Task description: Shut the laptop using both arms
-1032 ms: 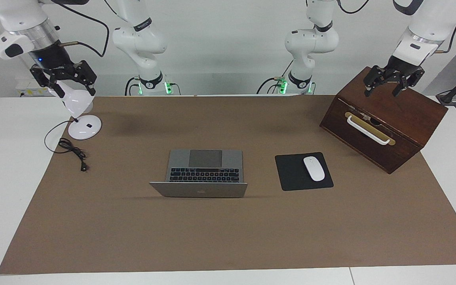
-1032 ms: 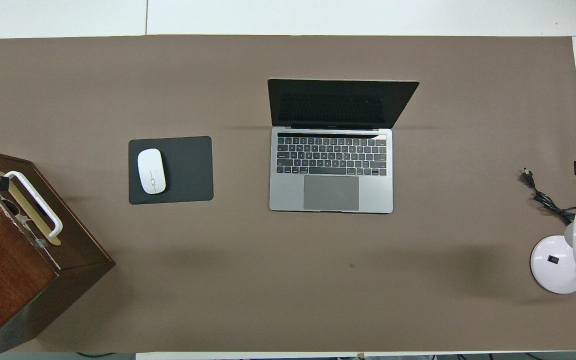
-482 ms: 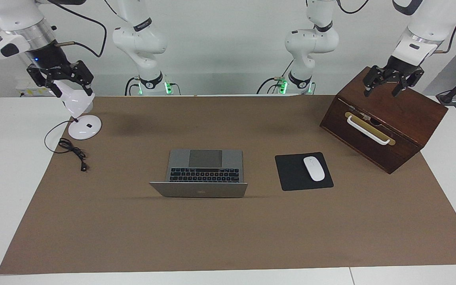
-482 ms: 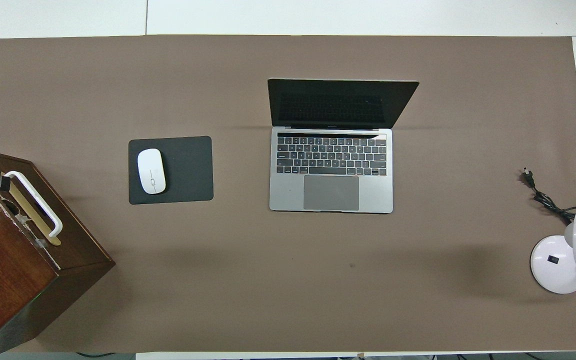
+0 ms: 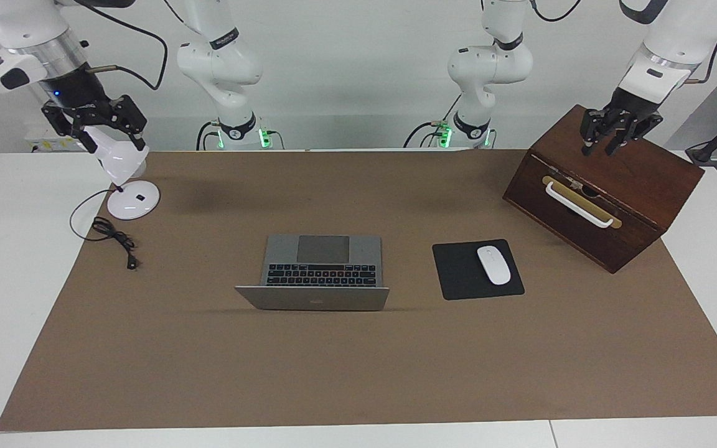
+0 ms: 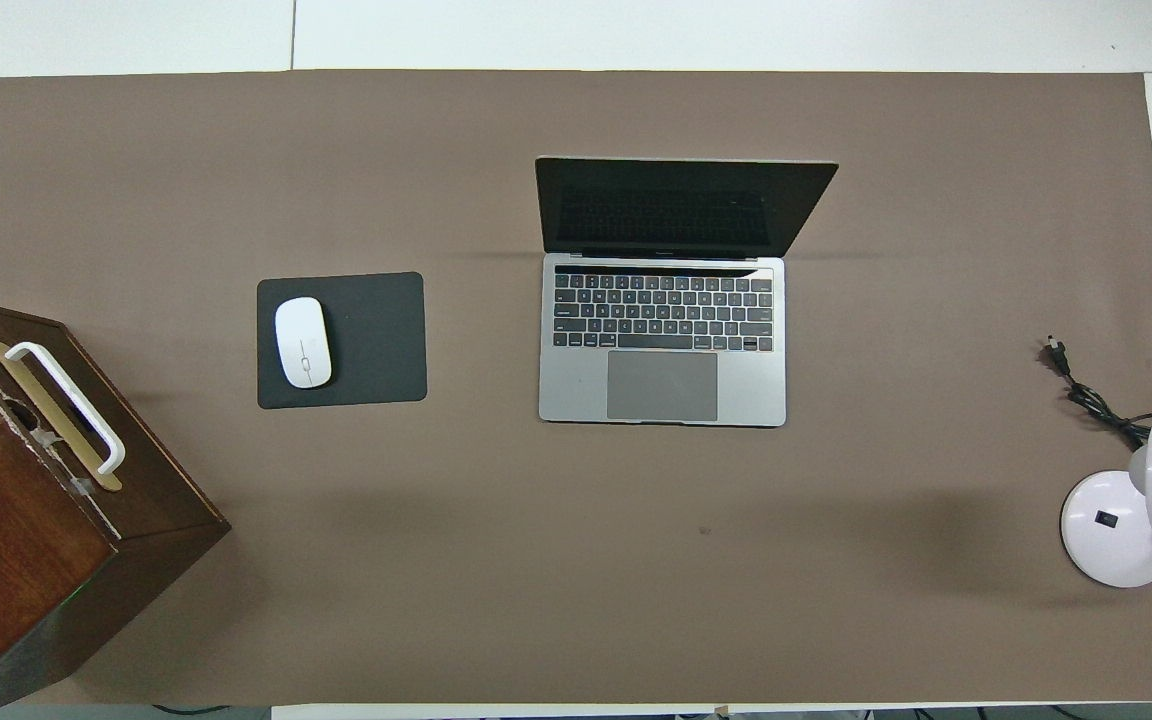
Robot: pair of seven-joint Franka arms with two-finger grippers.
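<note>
Box (image 5: 607, 186) sits under your left end effector (image 5: 609, 138), fingers drawn near together, nothing held; careless descent clips it. Laptop (image 5: 321, 274) open mid-surface, both arms well apart from it (uneven lid push could skid it). Right end effector (image 5: 94, 124), fingers apart, over lamp (image 5: 123, 180); snag risk.
</note>
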